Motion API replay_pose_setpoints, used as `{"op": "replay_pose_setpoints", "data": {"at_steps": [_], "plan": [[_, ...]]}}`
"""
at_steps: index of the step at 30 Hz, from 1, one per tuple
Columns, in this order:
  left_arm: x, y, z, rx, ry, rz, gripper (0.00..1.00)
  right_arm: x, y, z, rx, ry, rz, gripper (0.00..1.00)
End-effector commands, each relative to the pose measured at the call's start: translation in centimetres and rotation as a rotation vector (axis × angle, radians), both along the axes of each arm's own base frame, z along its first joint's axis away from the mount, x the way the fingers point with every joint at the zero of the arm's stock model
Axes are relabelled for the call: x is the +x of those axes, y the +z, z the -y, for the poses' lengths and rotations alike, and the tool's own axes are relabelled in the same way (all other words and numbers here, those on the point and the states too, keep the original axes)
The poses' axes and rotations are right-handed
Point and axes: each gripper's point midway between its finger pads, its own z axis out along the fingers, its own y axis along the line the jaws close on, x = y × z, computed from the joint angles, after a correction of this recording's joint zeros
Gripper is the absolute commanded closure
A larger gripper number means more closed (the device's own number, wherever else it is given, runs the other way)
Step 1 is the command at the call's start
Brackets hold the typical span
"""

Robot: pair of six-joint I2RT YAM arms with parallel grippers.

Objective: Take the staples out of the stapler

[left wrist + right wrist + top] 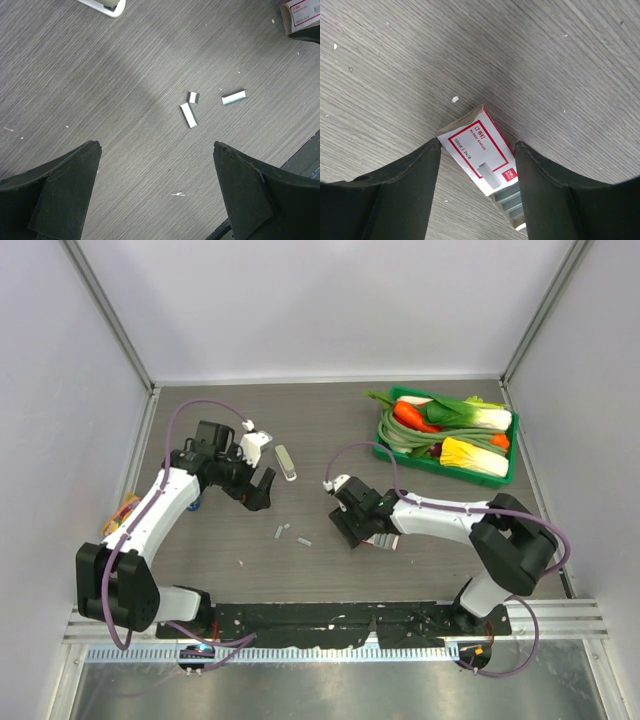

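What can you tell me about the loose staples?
The staples are three short, silvery metal strips lying flat on the grey wood-grain table. Two sit close together at an angle; the third lies apart. Nothing grips them: the open left end effector hovers nearby.

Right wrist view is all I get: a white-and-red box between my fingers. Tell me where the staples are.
Observer: Three short strips of staples lie loose on the table, left of that box in the top view.
Operator: Report the left gripper.
Observer: The left gripper hovers open above the table, and the staples lie just beyond its fingertips.
Operator: Name what's at the far right.
Observer: A green basket of vegetables sits in the far right corner.
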Motion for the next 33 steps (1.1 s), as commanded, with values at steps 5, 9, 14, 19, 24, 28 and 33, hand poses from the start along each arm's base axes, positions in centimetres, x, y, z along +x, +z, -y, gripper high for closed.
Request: {"op": "replay_pose_setpoints", "data": {"at_steps": [5, 9, 14, 19, 24, 28, 33], "plan": [[0.3, 0.3, -0.4, 0.018, -0.005, 0.034, 0.00, -0.6, -1.0, -0.1, -0.001, -0.004, -0.056, 0.47], [0.3, 0.4, -0.4, 0.019, -0.002, 0.037, 0.00, -0.7, -1.1, -0.6, 0.019, 0.000, -0.068, 0.55], [0.3, 0.3, -0.7, 0.031, 0.003, 0.043, 0.00, -0.5, -0.7, -1.9, 0.069, 0.025, -0.069, 0.59], [0.2, 0.3, -0.8, 0.035, 0.001, 0.048, 0.00, 0.1, 0.0, -3.8, 0.092, 0.113, -0.049, 0.60], [0.1, 0.2, -1.1, 0.050, 0.007, 0.054, 0.00, -1.0, 0.2, -6.4, 0.104, 0.293, -0.057, 0.56], [0.0, 0.1, -1.3, 0.065, 0.002, 0.061, 0.00, -1.4, 0.2, -7.5, 0.093, 0.389, -0.040, 0.53], [0.0, 0.0, -1.6, 0.078, 0.004, 0.066, 0.00, -1.8, -0.2, -8.3, 0.079, 0.454, -0.039, 0.47]]}}
